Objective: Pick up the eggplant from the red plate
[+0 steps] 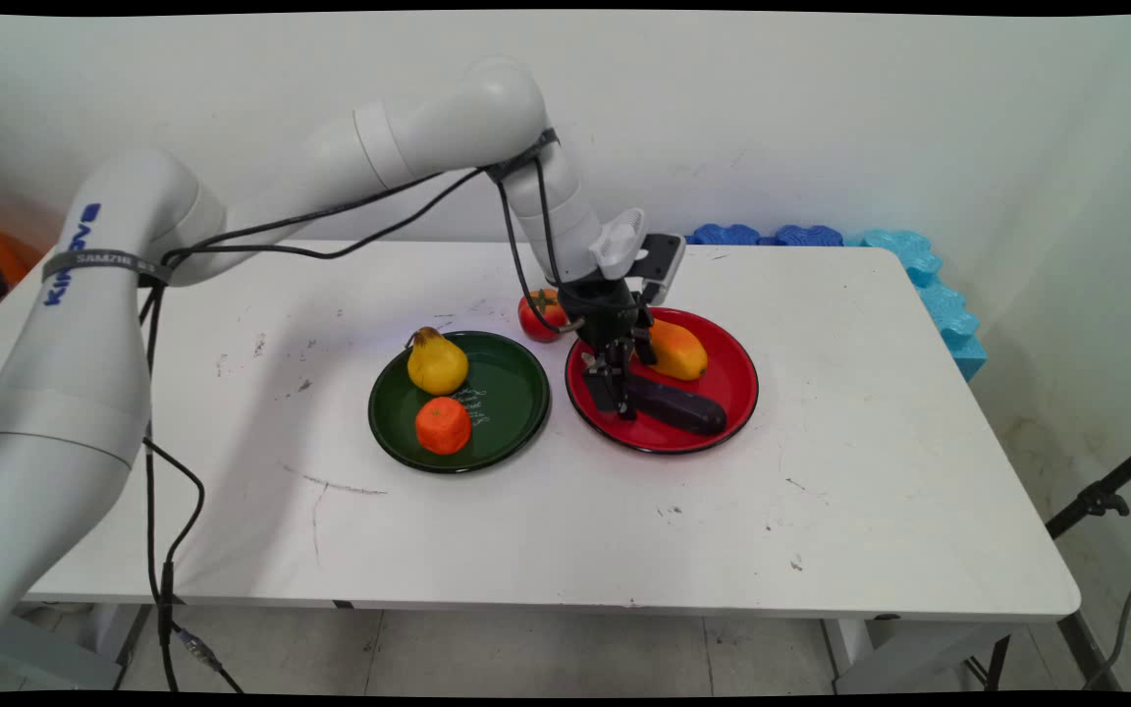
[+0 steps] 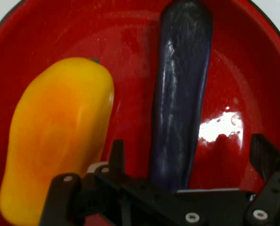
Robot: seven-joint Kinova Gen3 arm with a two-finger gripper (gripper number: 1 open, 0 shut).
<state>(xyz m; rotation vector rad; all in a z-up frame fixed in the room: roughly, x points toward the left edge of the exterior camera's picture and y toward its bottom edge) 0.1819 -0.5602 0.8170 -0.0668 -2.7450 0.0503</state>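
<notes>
My gripper is low over the left part of a red plate, over the left half of a dark purple eggplant. In the hand view the gripper is open. Its two fingers stand on either side of the eggplant with gaps between them and it. A yellow-orange mango lies on the same plate just behind the eggplant. In the hand view the mango is left of the eggplant, close to the left finger, on the red plate.
A red tomato sits on the table behind the arm's wrist, left of the red plate. A dark green plate to the left holds a yellow pear and an orange. Blue foam pieces line the back right edge.
</notes>
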